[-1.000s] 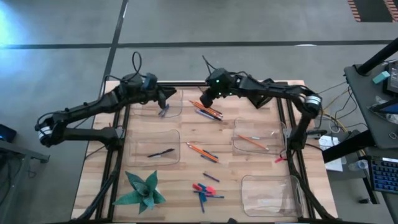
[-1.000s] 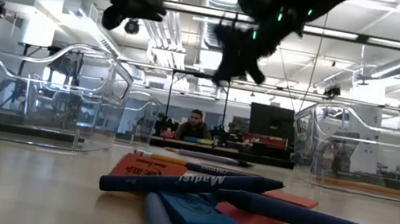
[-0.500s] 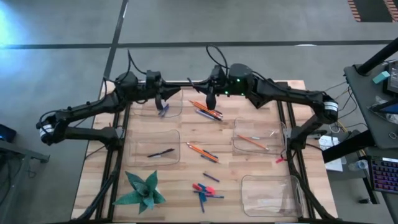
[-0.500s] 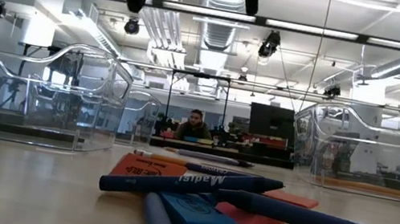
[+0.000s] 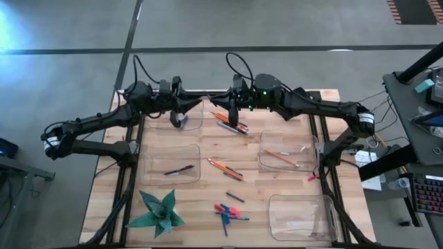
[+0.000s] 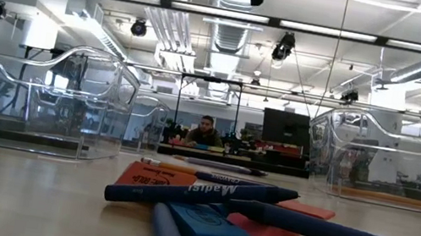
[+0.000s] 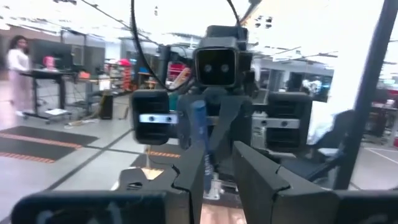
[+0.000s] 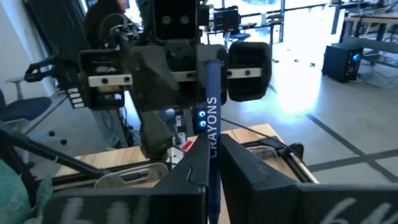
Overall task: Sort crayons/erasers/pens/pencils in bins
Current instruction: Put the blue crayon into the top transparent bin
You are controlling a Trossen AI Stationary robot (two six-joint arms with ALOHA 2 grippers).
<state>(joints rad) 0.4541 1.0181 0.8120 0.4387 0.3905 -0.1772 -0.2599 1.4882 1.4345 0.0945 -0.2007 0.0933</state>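
My right gripper (image 5: 232,112) (image 8: 211,146) is raised over the table's far middle, pointing level toward the left arm, and is shut on a blue crayon (image 8: 211,106) printed "CRAYONS". My left gripper (image 5: 188,108) (image 7: 219,155) faces it above the far-left bin (image 5: 197,124), with a gap between its fingers and nothing in it. The blue crayon (image 7: 198,127) shows just past its fingertips. Orange pencils (image 5: 232,123) lie under the right gripper, and more pencils (image 5: 225,168) lie mid-table. Erasers and blue sticks (image 5: 225,209) lie near the front. My right gripper pinches the crayon's lower half (image 8: 212,155) between its two fingers. The fingers come level from the table's right side and lie across it. The crayon stands upright, its upper half (image 8: 211,87) above the fingers, lifted clear of the table.
The near-left bin (image 5: 156,173) holds a black pen (image 5: 180,169). The right bin (image 5: 304,162) holds a pencil (image 5: 280,157). Another bin (image 5: 301,214) sits near right. A green paper plant (image 5: 159,211) stands at the near left. A small blue thing (image 5: 178,122) shows in the far-left bin.
Both grippers have risen and tipped up from pointing down to level, and now face each other. My right gripper has carried the crayon up, away from the pencils below it. The left one has lifted off the far-left bin and shifted slightly toward the right gripper.
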